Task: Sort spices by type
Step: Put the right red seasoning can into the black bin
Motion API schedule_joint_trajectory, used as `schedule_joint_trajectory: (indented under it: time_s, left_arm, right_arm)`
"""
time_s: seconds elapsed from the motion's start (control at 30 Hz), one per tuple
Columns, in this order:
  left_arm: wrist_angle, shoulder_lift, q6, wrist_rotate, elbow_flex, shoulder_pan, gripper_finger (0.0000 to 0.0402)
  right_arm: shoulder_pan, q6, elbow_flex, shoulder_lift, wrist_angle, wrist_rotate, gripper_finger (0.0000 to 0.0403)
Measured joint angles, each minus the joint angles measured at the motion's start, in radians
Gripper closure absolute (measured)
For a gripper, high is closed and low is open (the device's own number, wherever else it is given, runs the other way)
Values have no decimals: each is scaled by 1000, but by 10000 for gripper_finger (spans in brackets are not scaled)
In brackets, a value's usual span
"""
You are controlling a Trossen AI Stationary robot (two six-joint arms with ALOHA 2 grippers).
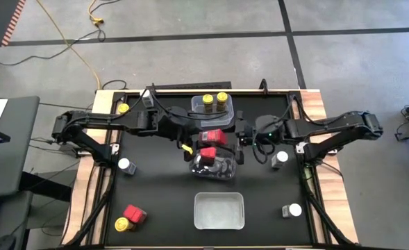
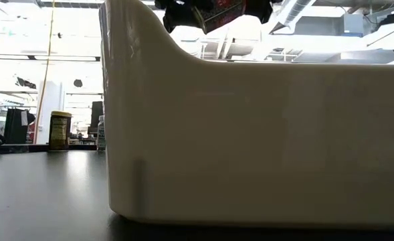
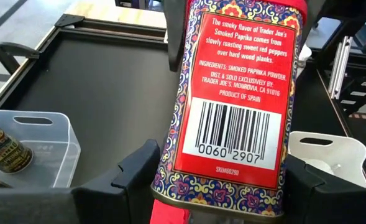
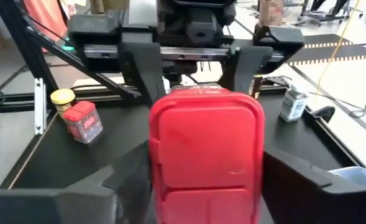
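A red boxy tin (image 3: 238, 93) with a barcode label hangs in the air over a clear tub (image 1: 214, 167) that holds another red tin. My left gripper (image 1: 204, 135), reaching from the table's left, is shut on it. My right gripper (image 4: 204, 180) comes from the right. It is open, and its fingers stand close on either side of the tin's red cap (image 4: 204, 146); I cannot tell whether they touch it. A far tub (image 1: 213, 111) holds two yellow-capped jars. My left gripper pinches the tin's two narrow sides (image 3: 170, 165) between its two fingers, at the end away from the cap. The fingers come from the table's left, slanting slightly down, and lie along the tin. The tin is lifted clear, its cap end toward the right gripper.
An empty white tub (image 1: 219, 210) stands near the front edge and fills the low view. Loose on the mat are white-capped jars (image 1: 126, 165) (image 1: 280, 158) (image 1: 294, 210), yellow-capped jars (image 1: 123, 107) (image 1: 123, 223) and a red tin (image 1: 135, 214).
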State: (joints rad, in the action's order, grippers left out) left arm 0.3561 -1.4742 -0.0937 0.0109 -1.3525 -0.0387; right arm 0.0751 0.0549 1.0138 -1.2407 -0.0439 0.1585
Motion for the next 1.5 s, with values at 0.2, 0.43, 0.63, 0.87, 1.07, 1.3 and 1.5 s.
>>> schedule_joint_trajectory:
  time_s: [0.2,0.43,0.63,0.87,1.07,1.3,1.5]
  left_arm:
    - [6,0,2,2,0,0,183]
    - [10,0,-23,3,0,0,183]
    - [-2,0,-46,2,0,0,170]
    - [3,2,-11,-29,0,-2,118]
    - [152,68,182,-35,0,-14,116]
    - [403,153,150,-11,0,-14,116]
    - [278,233,181,23,108,-17,116]
  right_arm:
    - [0,-4,5,-4,-11,0,161]
    - [1,1,5,-5,-22,-5,161]
    - [1,3,6,2,-29,-7,161]
    - [-4,3,5,45,-115,-2,161]
    - [-19,115,7,100,-241,1,161]
    - [-16,173,115,74,-481,1,161]
    - [-14,218,202,-36,-647,1,161]
